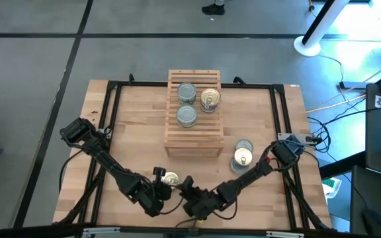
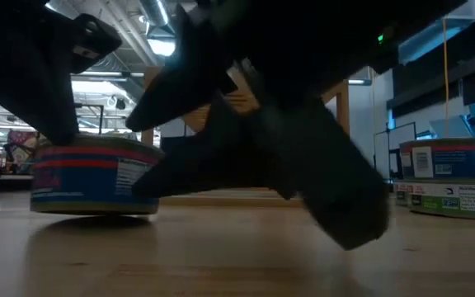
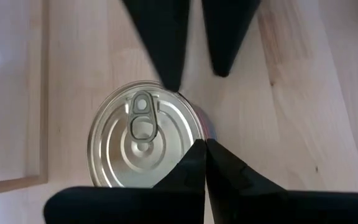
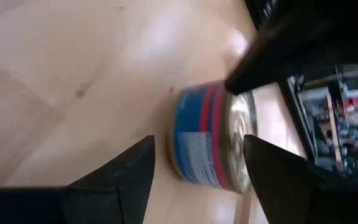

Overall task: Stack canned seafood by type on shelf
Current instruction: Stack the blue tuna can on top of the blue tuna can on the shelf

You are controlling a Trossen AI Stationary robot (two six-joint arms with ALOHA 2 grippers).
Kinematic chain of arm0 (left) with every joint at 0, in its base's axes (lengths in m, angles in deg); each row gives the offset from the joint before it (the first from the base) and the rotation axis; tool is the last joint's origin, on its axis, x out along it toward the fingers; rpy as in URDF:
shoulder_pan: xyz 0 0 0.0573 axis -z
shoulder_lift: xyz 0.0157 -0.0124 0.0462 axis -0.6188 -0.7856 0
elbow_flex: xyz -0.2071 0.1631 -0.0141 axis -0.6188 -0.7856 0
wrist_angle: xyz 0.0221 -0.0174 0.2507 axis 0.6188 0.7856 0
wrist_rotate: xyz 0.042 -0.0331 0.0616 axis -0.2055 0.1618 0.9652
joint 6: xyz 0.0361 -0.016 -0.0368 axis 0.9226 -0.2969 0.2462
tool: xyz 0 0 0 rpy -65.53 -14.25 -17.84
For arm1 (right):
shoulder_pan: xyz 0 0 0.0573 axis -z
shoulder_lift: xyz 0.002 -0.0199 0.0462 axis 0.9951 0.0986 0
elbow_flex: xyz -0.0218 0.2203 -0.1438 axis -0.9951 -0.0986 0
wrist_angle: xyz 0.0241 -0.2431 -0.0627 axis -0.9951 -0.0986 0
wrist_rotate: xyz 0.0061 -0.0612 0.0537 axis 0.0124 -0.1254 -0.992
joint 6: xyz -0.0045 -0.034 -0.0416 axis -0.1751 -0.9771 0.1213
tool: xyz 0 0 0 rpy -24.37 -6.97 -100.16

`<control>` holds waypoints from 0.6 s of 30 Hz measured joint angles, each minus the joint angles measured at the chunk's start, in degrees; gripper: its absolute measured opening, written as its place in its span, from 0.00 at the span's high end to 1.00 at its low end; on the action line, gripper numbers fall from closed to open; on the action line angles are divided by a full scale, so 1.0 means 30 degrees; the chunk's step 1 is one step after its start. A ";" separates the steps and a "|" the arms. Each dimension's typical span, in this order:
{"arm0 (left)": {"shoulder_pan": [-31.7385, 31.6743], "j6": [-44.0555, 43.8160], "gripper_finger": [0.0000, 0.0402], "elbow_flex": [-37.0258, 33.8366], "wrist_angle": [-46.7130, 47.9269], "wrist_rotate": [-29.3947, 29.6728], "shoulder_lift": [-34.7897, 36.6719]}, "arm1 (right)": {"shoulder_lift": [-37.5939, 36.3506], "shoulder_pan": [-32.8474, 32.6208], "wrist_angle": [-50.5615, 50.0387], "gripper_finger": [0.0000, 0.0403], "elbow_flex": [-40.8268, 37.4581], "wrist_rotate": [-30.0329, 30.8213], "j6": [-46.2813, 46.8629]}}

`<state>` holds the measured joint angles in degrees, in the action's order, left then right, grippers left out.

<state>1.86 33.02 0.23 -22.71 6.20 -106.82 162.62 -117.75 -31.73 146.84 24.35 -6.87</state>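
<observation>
Reaching toward the gold-top can [image 1: 170,178] at the lower centre of the worktop [image 1: 137,125], the right gripper [image 4: 197,163] is spreading its fingers wide, holding nothing; centre them before squeezing. The left gripper [image 1: 156,188], fingers shut and empty, is hanging just beside it.
</observation>
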 joint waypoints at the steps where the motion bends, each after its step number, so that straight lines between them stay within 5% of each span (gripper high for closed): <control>1: -0.0059 -0.0014 1.00 0.0000 -0.0024 0.0000 0.0000 | 0.0000 0.0007 -0.0072 0.40 0.0000 0.0101 0.0384; 18: -0.0287 -0.1581 1.00 0.0022 -0.0762 0.0015 0.0029 | 0.0000 0.0000 -0.0236 0.40 0.0007 0.0419 0.1544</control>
<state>0.99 28.27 0.30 -25.00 6.24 -106.73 162.62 -117.75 -32.44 146.86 25.60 -2.24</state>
